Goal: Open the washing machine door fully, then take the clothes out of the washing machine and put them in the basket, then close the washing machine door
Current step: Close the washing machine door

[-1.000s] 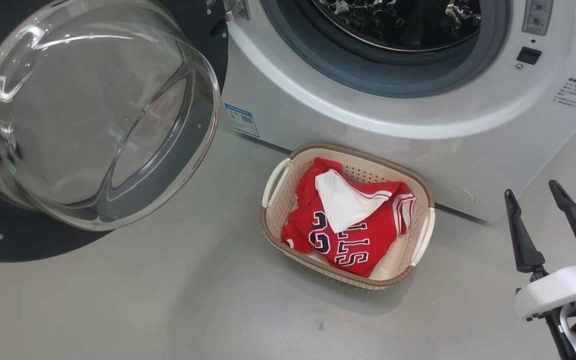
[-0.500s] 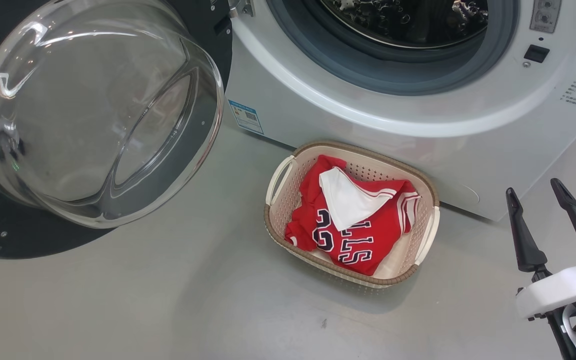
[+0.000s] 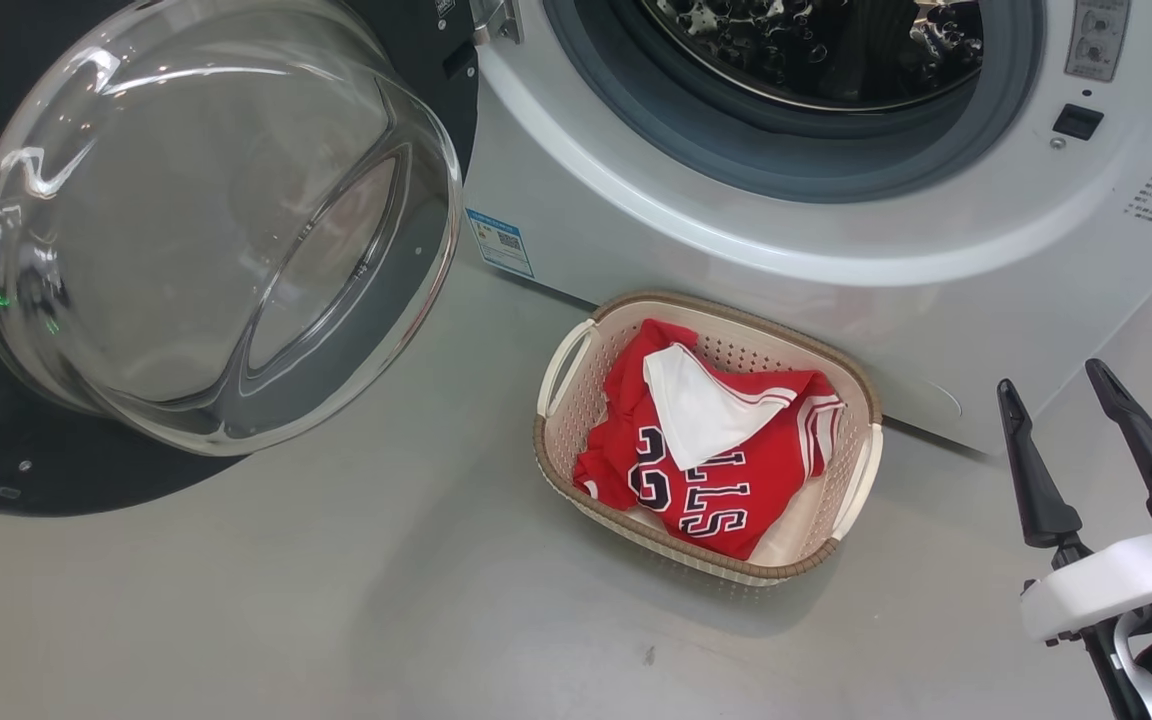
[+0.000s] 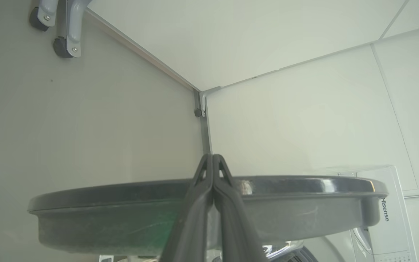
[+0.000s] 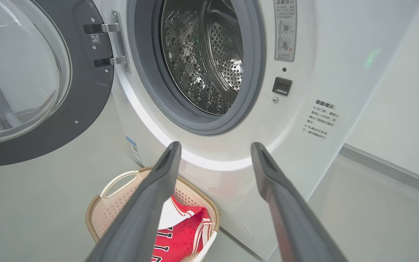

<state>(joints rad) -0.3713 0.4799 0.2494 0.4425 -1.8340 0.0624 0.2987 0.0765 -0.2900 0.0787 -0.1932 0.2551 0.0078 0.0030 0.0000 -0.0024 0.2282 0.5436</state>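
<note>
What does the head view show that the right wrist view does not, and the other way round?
Head view: the whole basket, and the white wrist behind the right hand. Right wrist view: both hinges of the door, and the wall right of the washer. Both: open door, drum, basket, jersey, washer, open right hand.

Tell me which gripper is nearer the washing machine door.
Left. The left gripper, jaws shut, sits close by the dark outer rim of the washing machine door. The right gripper, jaws open, hangs beyond the basket, on the far side from the door.
</note>
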